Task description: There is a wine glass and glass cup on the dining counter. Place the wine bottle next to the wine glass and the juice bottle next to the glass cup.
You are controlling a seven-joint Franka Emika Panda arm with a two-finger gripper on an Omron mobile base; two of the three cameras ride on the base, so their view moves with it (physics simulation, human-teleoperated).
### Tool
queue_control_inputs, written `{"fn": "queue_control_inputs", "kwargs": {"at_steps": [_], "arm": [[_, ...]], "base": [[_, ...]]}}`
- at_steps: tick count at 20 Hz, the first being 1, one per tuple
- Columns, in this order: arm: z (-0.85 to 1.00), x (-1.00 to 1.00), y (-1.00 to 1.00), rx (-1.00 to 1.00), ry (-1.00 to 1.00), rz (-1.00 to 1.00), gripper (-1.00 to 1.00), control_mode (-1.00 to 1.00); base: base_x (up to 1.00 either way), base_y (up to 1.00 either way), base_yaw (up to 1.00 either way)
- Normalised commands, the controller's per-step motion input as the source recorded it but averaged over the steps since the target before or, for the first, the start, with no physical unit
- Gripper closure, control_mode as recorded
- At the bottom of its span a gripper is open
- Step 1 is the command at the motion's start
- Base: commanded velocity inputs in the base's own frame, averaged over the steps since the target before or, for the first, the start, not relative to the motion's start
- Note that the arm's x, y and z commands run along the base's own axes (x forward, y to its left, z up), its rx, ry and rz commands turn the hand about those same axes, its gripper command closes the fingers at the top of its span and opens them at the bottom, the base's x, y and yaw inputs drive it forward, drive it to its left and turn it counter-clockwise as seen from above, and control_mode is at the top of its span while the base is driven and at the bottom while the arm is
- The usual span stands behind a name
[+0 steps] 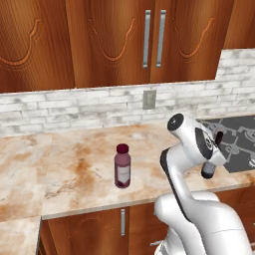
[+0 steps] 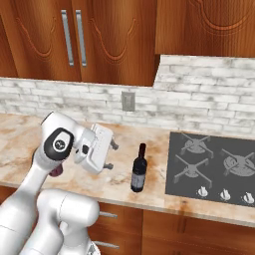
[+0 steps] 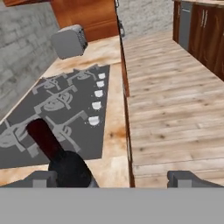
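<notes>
- juice bottle (image 1: 122, 166): deep maroon all over, cap included, with a paler pinkish label
- wine bottle (image 2: 138, 169): near-black glass, dark red neck, small pale label
- counter (image 1: 74, 164): beige marble with rusty orange blotches
- backsplash (image 1: 74, 107): whitewashed grey brick
- cabinets (image 1: 99, 40): reddish-brown wood, silver handles
- stovetop (image 2: 211, 169): dark grey, white knobs
- toaster (image 3: 68, 40): plain grey

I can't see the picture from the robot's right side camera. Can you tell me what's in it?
A dark wine bottle stands upright on the marble counter, just left of a grey stovetop. The robot's white arm reaches in from the lower left, its open claw beside the bottle, not touching it.
</notes>
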Motion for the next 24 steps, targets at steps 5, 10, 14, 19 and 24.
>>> {"fn": "queue_control_inputs", "kwargs": {"at_steps": [5,10,14,19,24], "arm": [[-0.11,0.18,-0.24,0.00,0.03,0.04,-1.00,-1.00],[-0.12,0.17,-0.24,0.00,0.00,0.04,-1.00,-1.00],[-0.13,0.17,-0.14,0.00,0.00,0.06,-1.00,-1.00],[-0.15,0.22,-0.03,0.00,0.00,0.09,-1.00,-1.00],[-0.13,0.19,-0.11,0.00,0.00,0.09,-1.00,-1.00]], "base": [[0.00,0.00,0.00],[0.00,0.00,0.00],[0.00,0.00,0.00],[0.00,0.00,0.00],[0.00,0.00,0.00]]}}
